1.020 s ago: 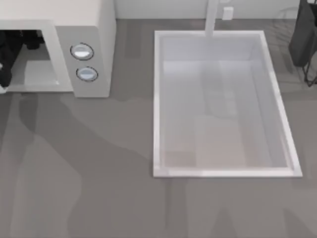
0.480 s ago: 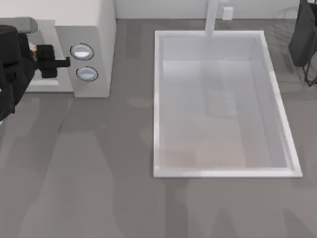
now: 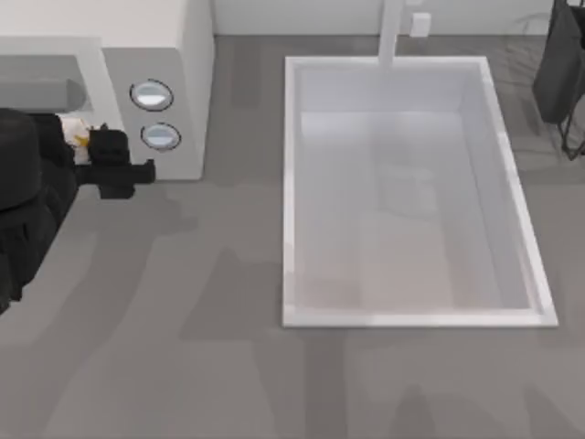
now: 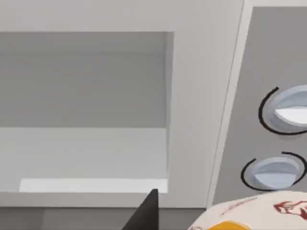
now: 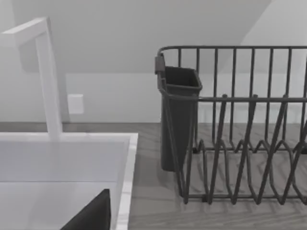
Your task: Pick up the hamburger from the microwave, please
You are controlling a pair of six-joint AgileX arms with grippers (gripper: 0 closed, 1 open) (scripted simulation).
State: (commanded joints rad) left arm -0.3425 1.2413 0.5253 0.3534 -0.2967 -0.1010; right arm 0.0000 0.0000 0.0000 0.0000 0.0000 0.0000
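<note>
The off-white microwave (image 3: 174, 55) stands at the back left, its cavity (image 4: 86, 120) open and bare, with two silver-blue dials (image 3: 152, 95) stacked on its panel. My left gripper (image 3: 111, 160) hangs just in front of the cavity mouth, level with the lower dial, shut on the hamburger (image 3: 77, 137). In the left wrist view the hamburger (image 4: 254, 215) shows as a white, red-printed wrapped shape with an orange-yellow patch, beside one dark fingertip (image 4: 144, 215). My right arm (image 3: 559, 64) is parked at the front right.
A large white sink basin (image 3: 292, 183) with a faucet (image 3: 391, 32) fills the table's middle and right. A dark wire dish rack (image 5: 249, 143) with a cutlery holder (image 5: 177, 120) stands right of the sink. Grey counter lies open in front of the microwave.
My left arm has drawn back out of the microwave cavity toward the table's front, carrying the hamburger with it. The right arm has not moved.
</note>
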